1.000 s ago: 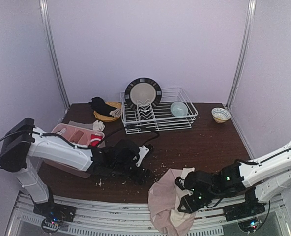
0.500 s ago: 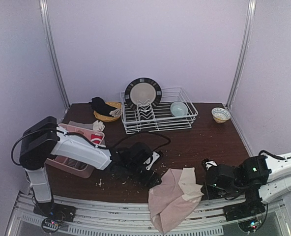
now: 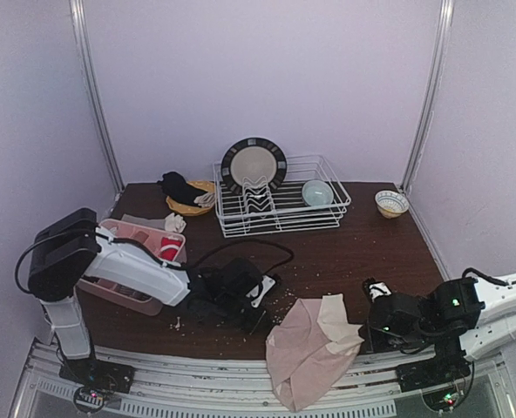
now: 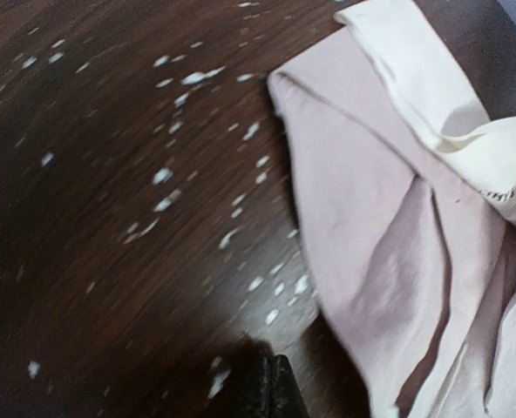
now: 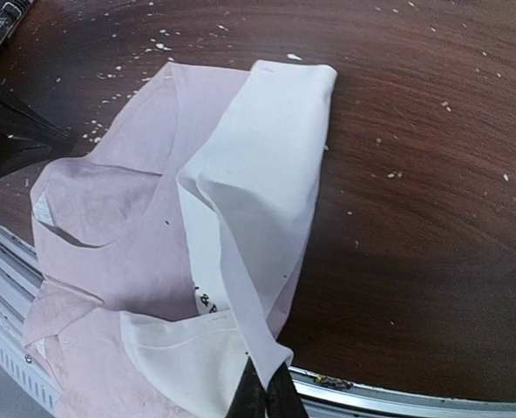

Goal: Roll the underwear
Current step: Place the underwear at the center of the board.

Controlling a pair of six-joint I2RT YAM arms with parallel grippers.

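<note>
The underwear [image 3: 306, 348] is pale pink with a cream waistband [image 5: 267, 183]. It lies crumpled at the table's near edge, and part of it hangs over the rail. My right gripper [image 5: 265, 396] is shut on a fold of the waistband, at the garment's right side [image 3: 363, 335]. The left gripper [image 4: 271, 387] is shut with nothing in it, low over the wood just left of the pink cloth [image 4: 371, 226]. From above, that left gripper [image 3: 260, 319] sits a short way from the garment's left edge.
White crumbs [image 3: 280, 300] are scattered on the dark wood. A wire dish rack [image 3: 280, 205] at the back holds a plate [image 3: 254, 164] and a bowl [image 3: 317, 192]. A pink bin [image 3: 136, 239], a basket with black cloth [image 3: 188, 196] and a small bowl [image 3: 391, 203] stand around.
The left gripper has closed on nothing and drawn back slightly left. My right arm has swung right, pulling the waistband with it, and the underwear has shifted a little right.
</note>
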